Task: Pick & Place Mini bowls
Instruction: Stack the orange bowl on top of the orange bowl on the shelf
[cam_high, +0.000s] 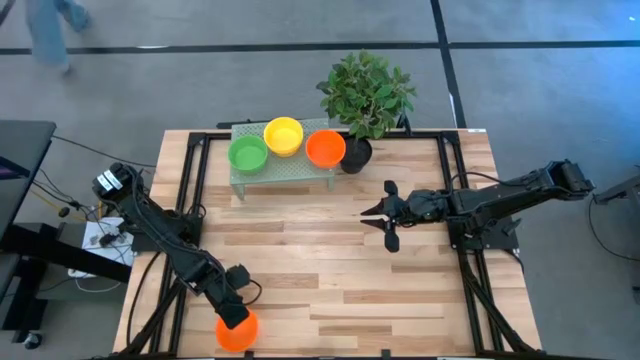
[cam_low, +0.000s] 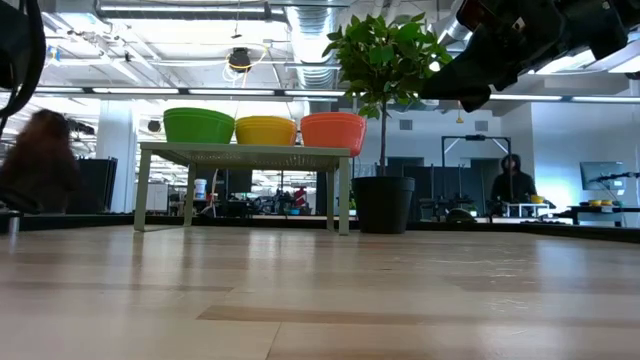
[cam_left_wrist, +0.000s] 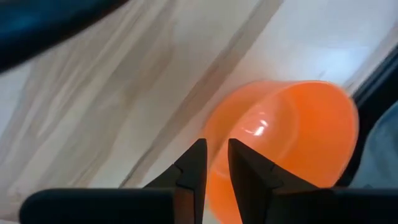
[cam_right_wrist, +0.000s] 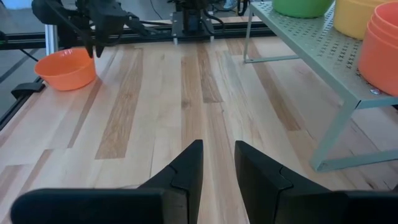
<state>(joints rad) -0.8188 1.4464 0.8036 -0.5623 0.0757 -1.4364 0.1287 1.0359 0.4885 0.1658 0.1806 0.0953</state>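
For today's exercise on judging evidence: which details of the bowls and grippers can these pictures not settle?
- Round orange plastic bowl at the table's front-left edge: high view, the left gripper covers part of its rim, and the low view misses it.
- Stacked orange bowls on the pale green perforated metal rack: their number; right wrist view cuts them at the edge.
- Right gripper: low view shows only a dark blur.

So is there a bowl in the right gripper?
No, the right gripper hangs empty over bare wood, and the loose orange bowl sits by the left gripper.

The left pincer (cam_high: 236, 309) reaches low with fingers nearly closed, while the right pincer (cam_high: 383, 213) hovers mid-table, slightly open.
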